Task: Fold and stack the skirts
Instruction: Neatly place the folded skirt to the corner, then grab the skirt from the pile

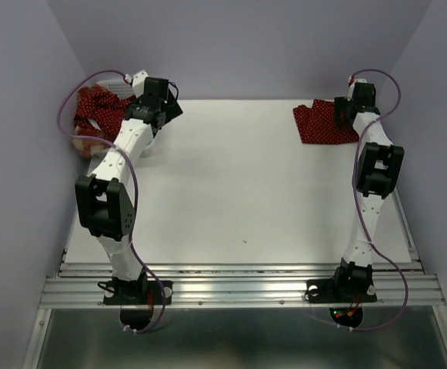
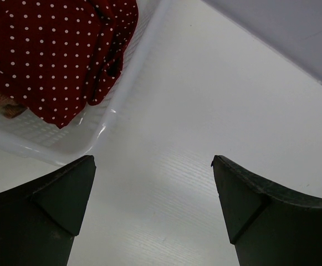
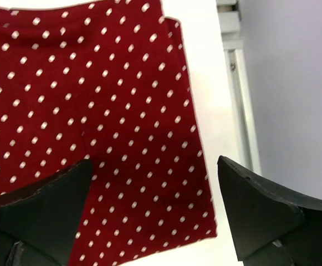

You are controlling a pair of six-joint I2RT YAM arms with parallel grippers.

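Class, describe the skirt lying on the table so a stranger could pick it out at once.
Start at the white table and go to its far right corner. The dark red polka-dot skirt lies flat there on bare tabletop; its twin is bunched in the white basket far left.

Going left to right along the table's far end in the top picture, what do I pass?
Crumpled dark red polka-dot skirt in white mesh basket, white tabletop, flat dark red polka-dot skirt.
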